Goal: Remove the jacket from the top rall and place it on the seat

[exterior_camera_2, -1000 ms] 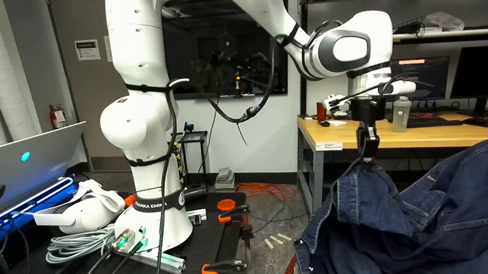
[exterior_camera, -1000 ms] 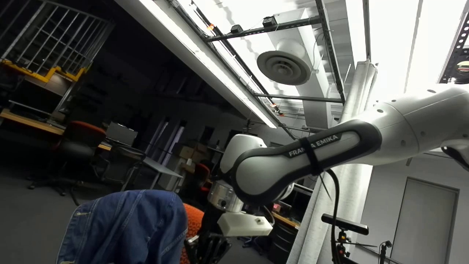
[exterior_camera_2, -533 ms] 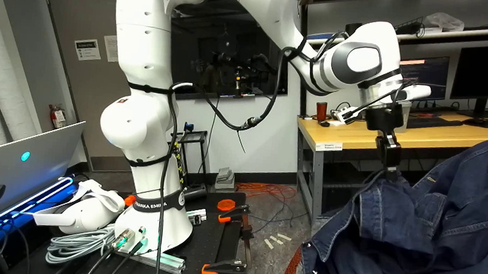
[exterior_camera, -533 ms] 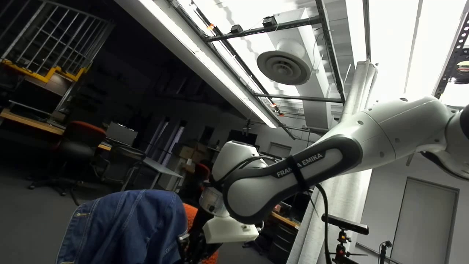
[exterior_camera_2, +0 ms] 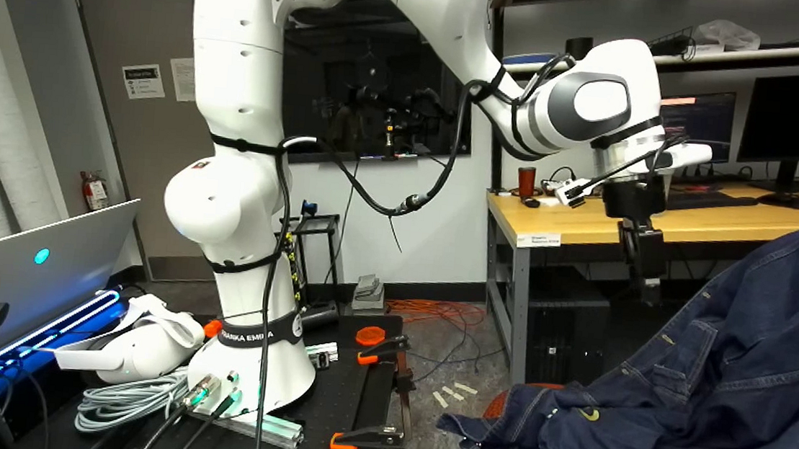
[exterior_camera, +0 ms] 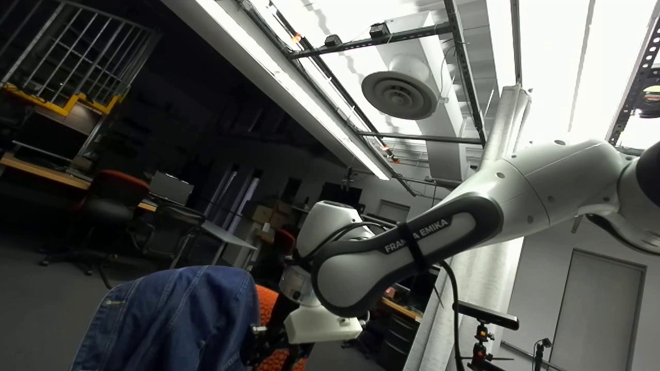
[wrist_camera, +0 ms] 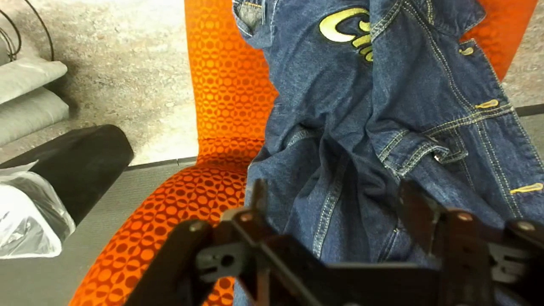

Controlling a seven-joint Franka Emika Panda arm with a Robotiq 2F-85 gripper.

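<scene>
End effector (wrist_camera: 335, 195), jaws well apart, hangs clear above the denim jacket (wrist_camera: 382, 110).

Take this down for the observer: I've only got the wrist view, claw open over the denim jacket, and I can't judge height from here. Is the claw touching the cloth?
Observer: It looks clear of it: in an exterior view a gap shows beneath the claw, between it and the denim jacket.
Operator: Good. Does any of the jacket stand up high? My picture won't tell me.
Observer: Yes. In both exterior views part of it rises into a tall hump, probably where it drapes over the back of the orange chair.
</scene>
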